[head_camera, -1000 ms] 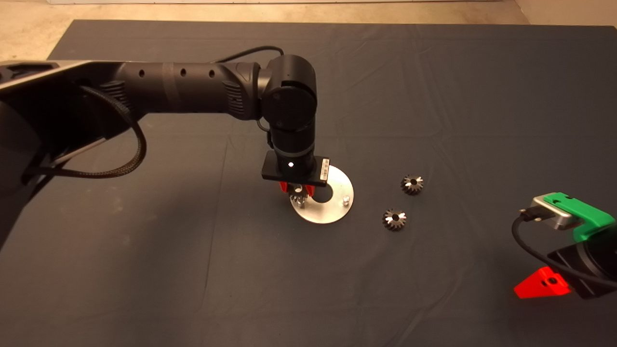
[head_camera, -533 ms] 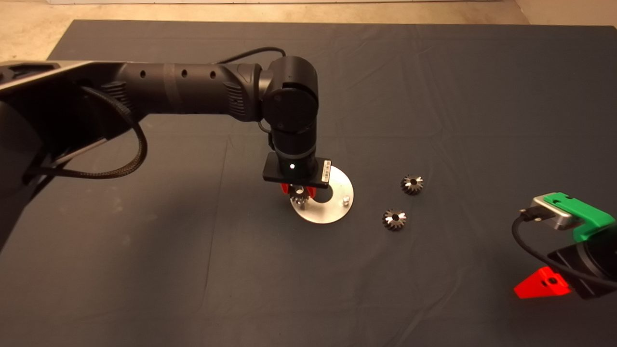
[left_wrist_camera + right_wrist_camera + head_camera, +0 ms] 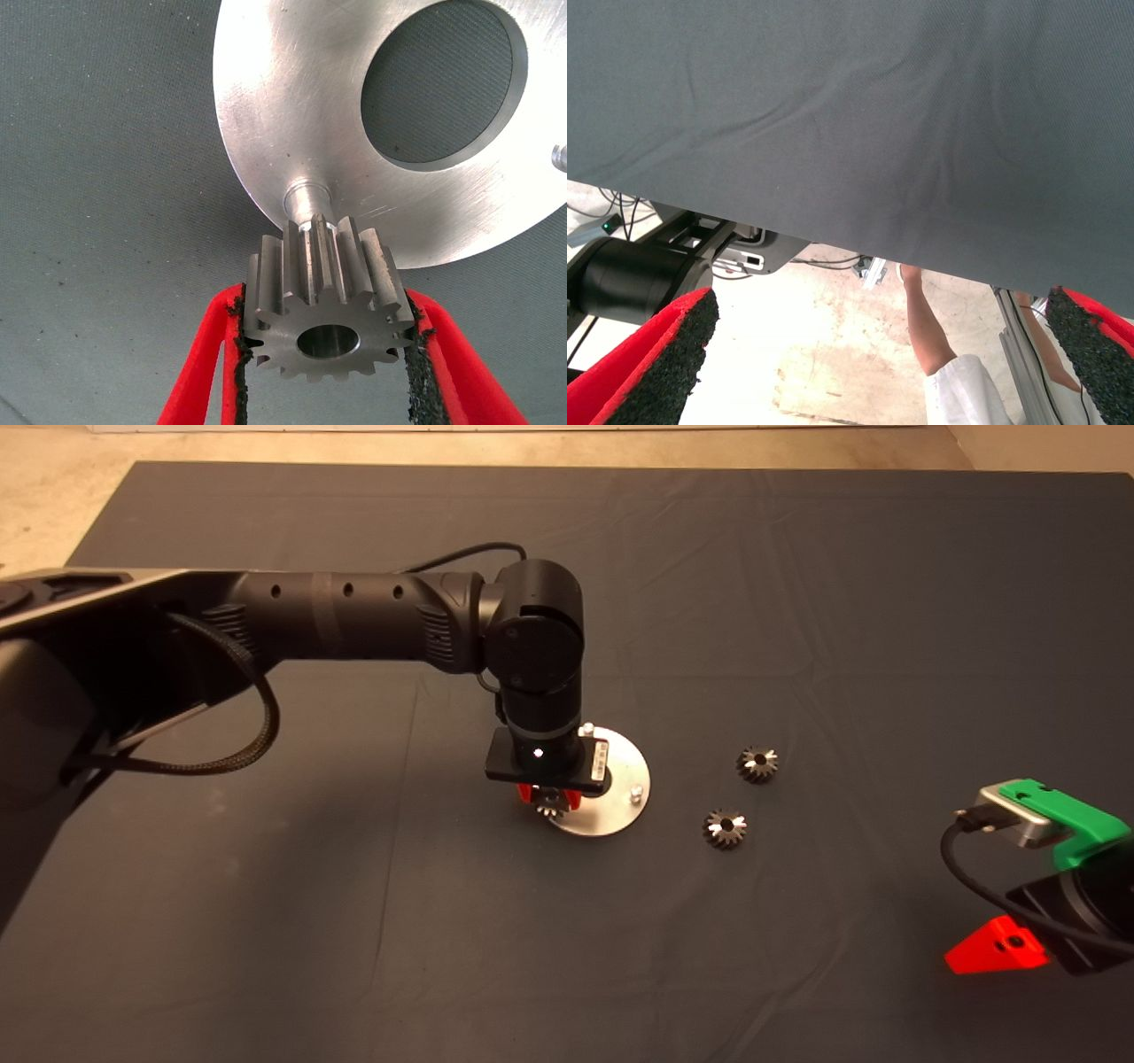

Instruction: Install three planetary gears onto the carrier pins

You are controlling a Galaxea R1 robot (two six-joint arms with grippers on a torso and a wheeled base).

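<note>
1 gear clamped in left gripper just above carrier pin, right gripper parked apart.

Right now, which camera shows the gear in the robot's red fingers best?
The left wrist view. There the held gear shows large, teeth and centre hole clear, clamped between the left gripper pads just above a carrier pin. The head view shows only a speck of it under the wrist. The right wrist view misses it.

The left arm is black, tube-shaped, with small round holes, ribbed joints, a braided black cable and a barcode label. The right pincer has a green housing, red fingers and a silver block.
</note>
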